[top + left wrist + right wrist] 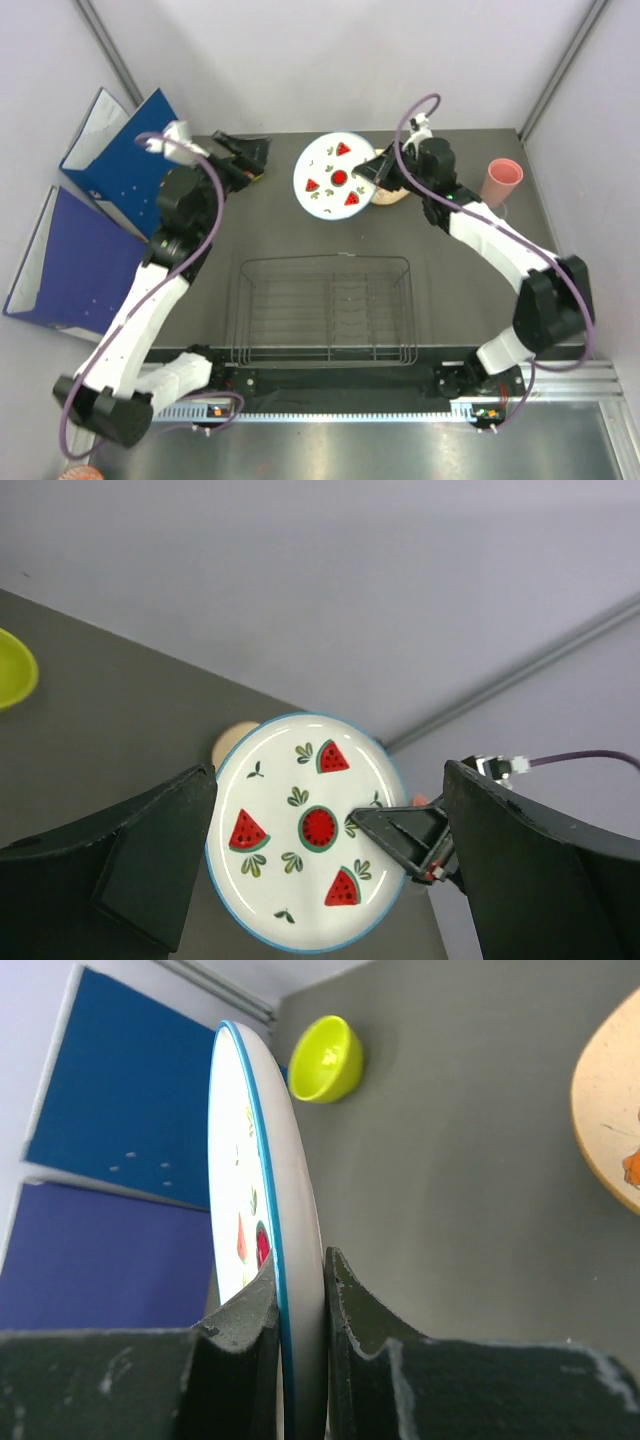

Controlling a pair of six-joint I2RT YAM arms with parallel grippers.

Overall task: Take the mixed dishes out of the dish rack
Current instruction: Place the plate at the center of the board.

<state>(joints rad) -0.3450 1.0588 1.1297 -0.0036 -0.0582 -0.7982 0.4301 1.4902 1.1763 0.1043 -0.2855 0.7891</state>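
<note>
While two blue ring binders (100,200) lean at the left wall, the left hand (250,158) hangs just right of them over the far left of the dark grey surface (200,300), its fingers spread wide apart. A small lime-green bowl (325,1057) sits on the surface near that hand. Nearer, in the middle, stands the rectangular black thin-wire dish rack (322,310). Beyond it, the white round plate with red watermelon marks (335,178) is out of the rack, its right rim pinched between the pressed-together fingers of the right hand (375,168). A pale orange-tan round plate (395,193) lies on the surface, partly hidden behind the white one. Far right stands a salmon-pink plastic cup (500,181), upright, well apart from both plates.
</note>
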